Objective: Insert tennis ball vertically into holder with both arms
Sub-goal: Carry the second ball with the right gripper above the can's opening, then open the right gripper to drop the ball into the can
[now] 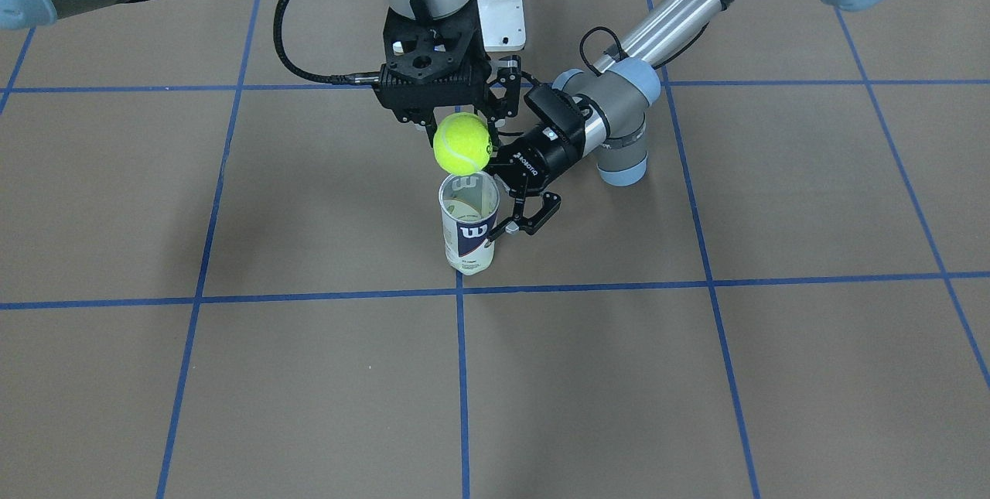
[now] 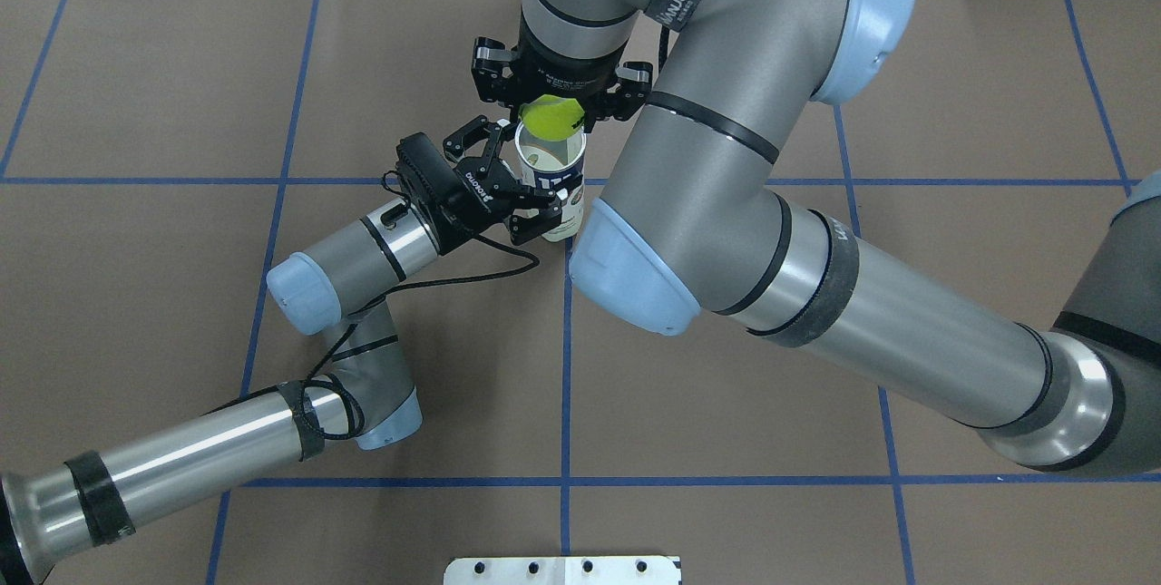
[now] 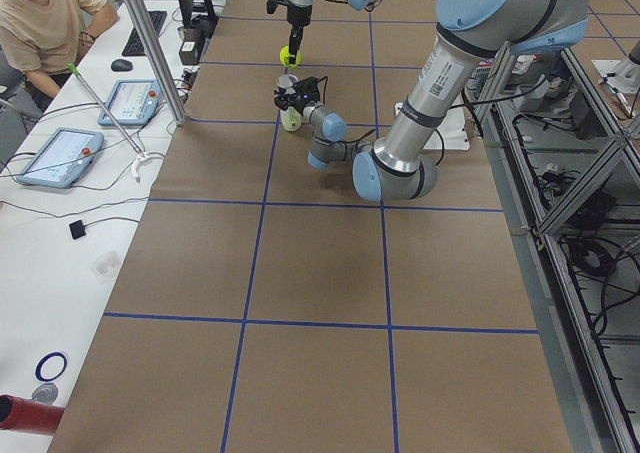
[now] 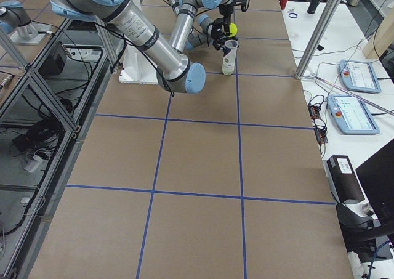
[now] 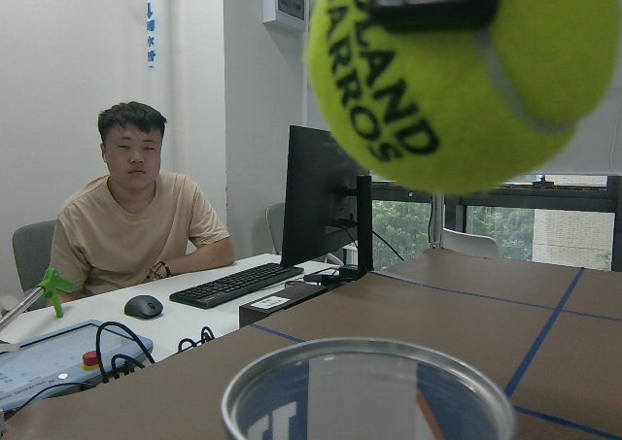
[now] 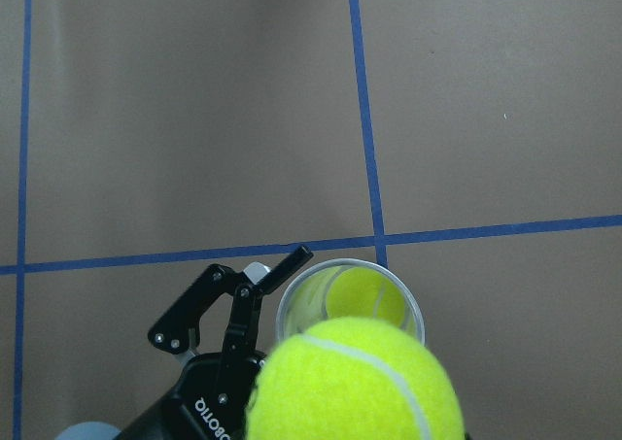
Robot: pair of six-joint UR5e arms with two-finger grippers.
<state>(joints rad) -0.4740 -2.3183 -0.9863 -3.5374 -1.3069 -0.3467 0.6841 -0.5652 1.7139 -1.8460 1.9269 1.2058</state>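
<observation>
Now: holder (image 1: pixel 469 234) holds ball (image 6: pixel 365 295); tennis ball (image 1: pixel 462 143) hovers above.

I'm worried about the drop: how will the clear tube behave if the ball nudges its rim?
Probably tippy by itself: the holder stands tall on a narrow base, though the left pincer around it should steady it. Likely light: clear, thin-looking walls, only one ball inside. Lying down, it would probably roll.

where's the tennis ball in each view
exterior front-facing: ball upper centre
overhead exterior: ball top centre
exterior left: ball top, left of centre
exterior right: ball top, right of centre
left wrist: ball top right
right wrist: ball bottom centre
landmark: open holder just under it
</observation>
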